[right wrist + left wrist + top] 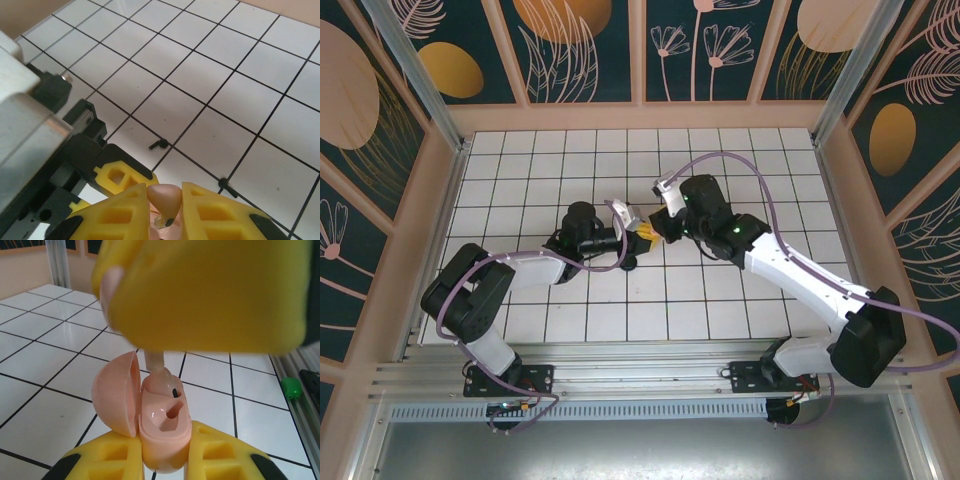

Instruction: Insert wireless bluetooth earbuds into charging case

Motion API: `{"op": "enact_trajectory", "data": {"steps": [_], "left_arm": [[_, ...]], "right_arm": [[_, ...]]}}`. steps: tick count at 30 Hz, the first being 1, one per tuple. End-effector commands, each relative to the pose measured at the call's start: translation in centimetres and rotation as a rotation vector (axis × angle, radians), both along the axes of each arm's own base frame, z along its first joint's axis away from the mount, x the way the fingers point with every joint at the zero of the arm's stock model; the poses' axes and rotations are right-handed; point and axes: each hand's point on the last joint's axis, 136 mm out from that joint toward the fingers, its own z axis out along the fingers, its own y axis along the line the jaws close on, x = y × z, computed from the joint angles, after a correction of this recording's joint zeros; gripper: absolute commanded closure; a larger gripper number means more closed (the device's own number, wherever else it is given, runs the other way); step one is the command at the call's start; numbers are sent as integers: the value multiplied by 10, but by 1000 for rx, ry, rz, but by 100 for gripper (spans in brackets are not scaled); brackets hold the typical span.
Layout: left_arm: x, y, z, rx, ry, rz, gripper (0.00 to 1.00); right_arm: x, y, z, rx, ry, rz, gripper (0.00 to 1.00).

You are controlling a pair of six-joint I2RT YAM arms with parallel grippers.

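Now holds a pink case (164, 430) tight in the left jaws, with one yellow finger (117, 460) pressed on each side. Has the round lid (116, 392) swung open to the left. Shows a small hole in the open case, facing up. Pinches a pink earbud (161, 375) in the right jaws, pressed together on it from both sides. Hangs that earbud right over the case, its low end down at the back of the open top. Cannot tell if it sits all the way in. Has the left arm (520, 268) and the right arm (790, 262) reaching to the middle of the white tabletop (720, 300), with the jaws tip to tip there. Has two more earbuds lying on the tiles, apart from each other: first black earbud (159, 144) near a tile corner, second black earbud (228, 186) on a black line, just beside the right jaws.
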Motion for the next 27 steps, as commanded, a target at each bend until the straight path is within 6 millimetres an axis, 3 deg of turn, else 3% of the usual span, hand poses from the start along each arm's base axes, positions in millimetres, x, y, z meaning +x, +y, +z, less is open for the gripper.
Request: {"op": "enact_trajectory", "data": {"steps": [1, 27], "left_arm": [[-4, -4, 24, -33, -68, -34, 87], [1, -3, 47, -107, -76, 2, 86]], "right_arm": [[1, -2, -2, -69, -29, 2, 81], [-15, -11, -16, -100, -10, 24, 81]]}}
